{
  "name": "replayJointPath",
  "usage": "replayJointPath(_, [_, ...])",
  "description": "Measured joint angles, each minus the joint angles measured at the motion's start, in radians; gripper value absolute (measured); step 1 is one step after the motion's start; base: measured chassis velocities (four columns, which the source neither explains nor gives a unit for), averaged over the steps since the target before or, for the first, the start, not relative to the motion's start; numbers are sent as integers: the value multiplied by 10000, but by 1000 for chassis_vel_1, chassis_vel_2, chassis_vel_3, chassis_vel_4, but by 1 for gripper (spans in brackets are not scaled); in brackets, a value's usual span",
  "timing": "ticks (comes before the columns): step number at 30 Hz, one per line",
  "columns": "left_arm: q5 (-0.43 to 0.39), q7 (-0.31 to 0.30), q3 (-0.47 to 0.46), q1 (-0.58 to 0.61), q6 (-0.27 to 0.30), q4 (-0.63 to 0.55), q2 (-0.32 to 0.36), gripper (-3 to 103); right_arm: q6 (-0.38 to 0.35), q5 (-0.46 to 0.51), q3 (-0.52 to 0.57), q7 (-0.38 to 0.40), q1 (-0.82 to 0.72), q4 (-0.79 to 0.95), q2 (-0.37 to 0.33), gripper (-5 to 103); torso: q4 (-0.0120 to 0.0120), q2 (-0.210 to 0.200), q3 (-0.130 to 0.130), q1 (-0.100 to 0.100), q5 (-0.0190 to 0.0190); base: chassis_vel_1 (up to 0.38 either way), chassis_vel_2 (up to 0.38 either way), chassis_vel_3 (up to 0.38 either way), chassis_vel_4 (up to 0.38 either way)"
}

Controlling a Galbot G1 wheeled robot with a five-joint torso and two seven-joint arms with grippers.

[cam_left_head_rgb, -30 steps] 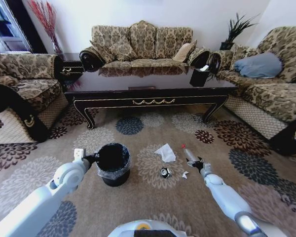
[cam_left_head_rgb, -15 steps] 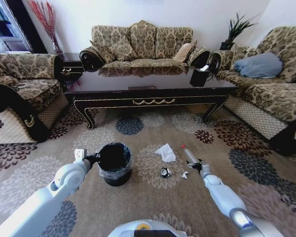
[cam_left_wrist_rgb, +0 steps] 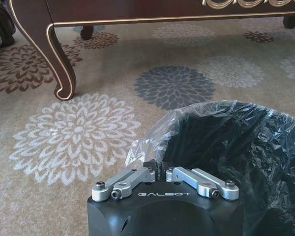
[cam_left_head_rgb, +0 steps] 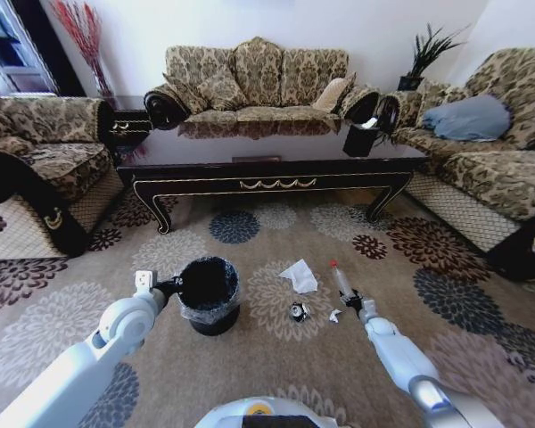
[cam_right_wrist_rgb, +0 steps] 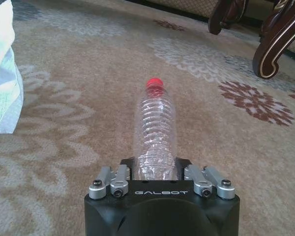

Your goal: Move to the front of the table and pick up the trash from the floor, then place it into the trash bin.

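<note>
The trash bin point(cam_left_head_rgb: 208, 294), black with a shiny liner, stands on the carpet in front of the table point(cam_left_head_rgb: 267, 169). My left gripper point(cam_left_head_rgb: 171, 287) is shut on its near-left rim; the left wrist view shows the left gripper point(cam_left_wrist_rgb: 160, 169) pinching the liner's edge point(cam_left_wrist_rgb: 152, 147). The trash lies to the right of the bin: a white tissue point(cam_left_head_rgb: 299, 275), small wrapper scraps point(cam_left_head_rgb: 299, 311) and a clear bottle with a red cap point(cam_left_head_rgb: 339, 278). My right gripper point(cam_left_head_rgb: 352, 301) sits low at the bottle's base. In the right wrist view the bottle point(cam_right_wrist_rgb: 155, 128) lies between the spread jaws of the right gripper point(cam_right_wrist_rgb: 155, 169).
Patterned sofas point(cam_left_head_rgb: 250, 80) ring the table on three sides. A small dark cabinet point(cam_left_head_rgb: 129, 125) stands at the back left. The table's curved leg point(cam_left_wrist_rgb: 54, 54) rises just beyond the bin. Part of the tissue point(cam_right_wrist_rgb: 2, 83) lies beside the bottle.
My right gripper has moved down, closing in on the bottle's base. The left gripper and the bin have shifted slightly right. The trash has not moved.
</note>
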Motion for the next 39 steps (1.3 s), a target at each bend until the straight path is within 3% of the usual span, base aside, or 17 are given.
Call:
replayJointPath(4, [14, 7, 69, -10, 0, -18, -42, 4, -128, 128, 137, 115, -482, 625, -217, 36, 0, 0, 1, -1, 0, 0, 0, 0, 0])
replayJointPath(9, [160, -31, 608, -246, 0, -30, -259, 4, -302, 1033, 345, 320, -1639, 2585, -889, 26, -4, 0, 0, -1, 1, 0, 0, 0, 0])
replayJointPath(15, [283, -176, 1656, -818, -6, 199, -780, 4, 147, 1447, 1206, 64, -3475, 5631, -1616, 25, -5, 0, 0, -1, 1, 0, 0, 0, 0])
replayJointPath(18, [500, -192, 2078, -890, -8, 369, -1248, 4, 199, 1700, 1978, 55, -5103, 8018, -1845, 25, -1, 0, -1, -1, -2, 0, 0, 0, 0])
replayJointPath(25, [548, -435, 2570, -1289, -7, 566, -1606, 4, 206, 1970, 3268, 192, -7476, 11611, -1851, 25, -1, 1, -1, -2, -3, 0, 0, 0, 0])
replayJointPath(28, [43, -931, 2949, -1686, 45, 627, -1849, 4, 159, 2028, 3610, 638, -8509, 13138, -1783, 25, -2, 1, -1, -2, -2, 0, 0, 0, 0])
replayJointPath(35, [-159, -1485, 3724, -2210, 136, 783, -2467, 4, 43, 2024, 3568, 895, -9429, 14729, -1704, 25, -2, 1, -1, -2, -1, 0, 0, 0, 0])
replayJointPath(39, [-180, -2074, 4524, -2974, 319, 1005, -3115, 4, -32, 1888, 2873, 1354, -9639, 15403, -1626, 25, -1, 1, 0, -2, 1, 0, 0, 0, 0])
